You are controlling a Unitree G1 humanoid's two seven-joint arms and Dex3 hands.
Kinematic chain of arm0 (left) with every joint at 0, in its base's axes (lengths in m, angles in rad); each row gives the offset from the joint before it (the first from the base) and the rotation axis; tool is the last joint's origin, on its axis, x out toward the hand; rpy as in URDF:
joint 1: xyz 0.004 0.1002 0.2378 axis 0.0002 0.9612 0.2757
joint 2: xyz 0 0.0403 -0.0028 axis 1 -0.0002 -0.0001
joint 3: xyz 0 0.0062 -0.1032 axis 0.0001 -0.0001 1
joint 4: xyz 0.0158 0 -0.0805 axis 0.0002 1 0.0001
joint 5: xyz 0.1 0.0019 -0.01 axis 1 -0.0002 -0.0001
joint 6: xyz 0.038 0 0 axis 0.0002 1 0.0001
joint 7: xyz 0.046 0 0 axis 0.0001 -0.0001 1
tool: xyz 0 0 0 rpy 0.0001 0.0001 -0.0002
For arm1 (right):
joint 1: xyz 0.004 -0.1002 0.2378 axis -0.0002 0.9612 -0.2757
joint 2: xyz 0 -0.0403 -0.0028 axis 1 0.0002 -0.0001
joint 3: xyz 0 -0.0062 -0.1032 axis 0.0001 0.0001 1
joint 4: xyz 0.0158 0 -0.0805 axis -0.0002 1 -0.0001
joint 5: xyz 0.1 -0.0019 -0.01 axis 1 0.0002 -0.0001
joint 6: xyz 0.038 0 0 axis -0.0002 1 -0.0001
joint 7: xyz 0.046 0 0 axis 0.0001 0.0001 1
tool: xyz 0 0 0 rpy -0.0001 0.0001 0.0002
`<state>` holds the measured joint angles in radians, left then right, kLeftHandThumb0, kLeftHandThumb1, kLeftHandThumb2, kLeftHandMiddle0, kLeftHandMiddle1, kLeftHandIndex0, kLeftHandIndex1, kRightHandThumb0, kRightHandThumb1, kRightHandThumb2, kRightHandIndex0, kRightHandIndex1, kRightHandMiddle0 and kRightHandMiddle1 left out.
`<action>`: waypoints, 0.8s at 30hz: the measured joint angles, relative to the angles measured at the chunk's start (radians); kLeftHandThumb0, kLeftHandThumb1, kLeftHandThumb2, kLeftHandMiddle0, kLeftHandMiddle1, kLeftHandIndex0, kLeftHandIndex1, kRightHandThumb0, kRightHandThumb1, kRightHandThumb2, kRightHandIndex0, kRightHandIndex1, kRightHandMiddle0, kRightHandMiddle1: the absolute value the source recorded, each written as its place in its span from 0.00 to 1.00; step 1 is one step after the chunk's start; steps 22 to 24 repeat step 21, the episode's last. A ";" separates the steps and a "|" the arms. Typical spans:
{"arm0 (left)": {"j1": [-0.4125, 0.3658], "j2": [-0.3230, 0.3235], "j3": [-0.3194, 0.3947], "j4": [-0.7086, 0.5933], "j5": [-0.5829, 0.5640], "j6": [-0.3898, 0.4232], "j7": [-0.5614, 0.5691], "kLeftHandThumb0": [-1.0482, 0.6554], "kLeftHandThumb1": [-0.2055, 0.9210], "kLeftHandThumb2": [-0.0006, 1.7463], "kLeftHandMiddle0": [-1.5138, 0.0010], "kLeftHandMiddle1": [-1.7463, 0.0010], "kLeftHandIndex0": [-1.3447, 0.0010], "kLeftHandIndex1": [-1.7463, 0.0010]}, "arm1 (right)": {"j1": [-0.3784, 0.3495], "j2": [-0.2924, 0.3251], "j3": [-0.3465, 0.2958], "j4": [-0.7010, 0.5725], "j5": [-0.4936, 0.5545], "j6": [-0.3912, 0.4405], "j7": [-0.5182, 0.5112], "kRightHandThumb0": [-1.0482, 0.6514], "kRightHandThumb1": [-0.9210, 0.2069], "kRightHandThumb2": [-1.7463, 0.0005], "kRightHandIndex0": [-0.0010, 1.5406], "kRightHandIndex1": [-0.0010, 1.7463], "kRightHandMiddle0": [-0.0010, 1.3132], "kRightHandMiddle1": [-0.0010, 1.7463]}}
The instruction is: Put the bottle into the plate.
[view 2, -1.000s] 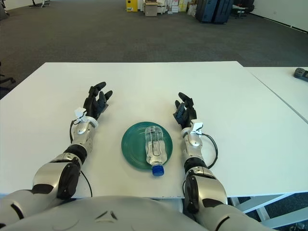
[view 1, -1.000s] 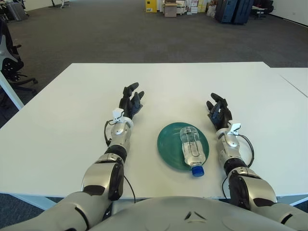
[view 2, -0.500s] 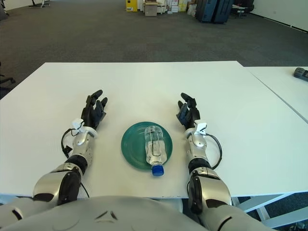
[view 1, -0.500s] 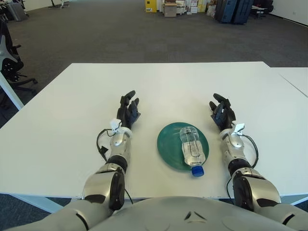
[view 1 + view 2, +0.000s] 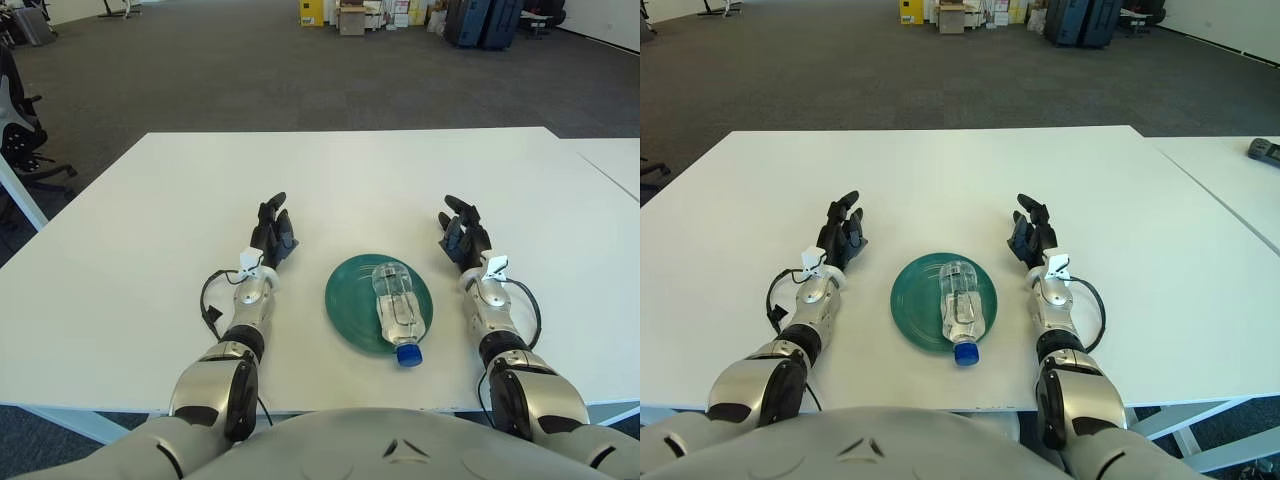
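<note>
The clear plastic bottle with a blue cap (image 5: pixel 398 314) lay on the round green plate (image 5: pixel 350 305), cap overhanging its near rim. The left hand (image 5: pixel 272 232) and right hand (image 5: pixel 462 233) rested beside the plate, fingers relaxed, holding nothing, on the white table (image 5: pixel 120 260).

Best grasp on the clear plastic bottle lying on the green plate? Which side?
Probably the mid-body of the clear plastic bottle, taken from above with fingers across its width. It lies flat on the green plate, blue cap toward the robot, overhanging the rim. The right hand is nearer than the left hand.
</note>
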<state>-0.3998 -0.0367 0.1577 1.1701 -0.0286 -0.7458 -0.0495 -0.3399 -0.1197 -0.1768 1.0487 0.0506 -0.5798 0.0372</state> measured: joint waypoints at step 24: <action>-0.008 0.013 -0.023 0.017 0.047 0.001 0.062 0.15 1.00 0.48 0.87 0.98 1.00 0.69 | 0.016 0.002 0.055 -0.055 -0.037 0.047 -0.049 0.18 0.00 0.48 0.08 0.00 0.00 0.23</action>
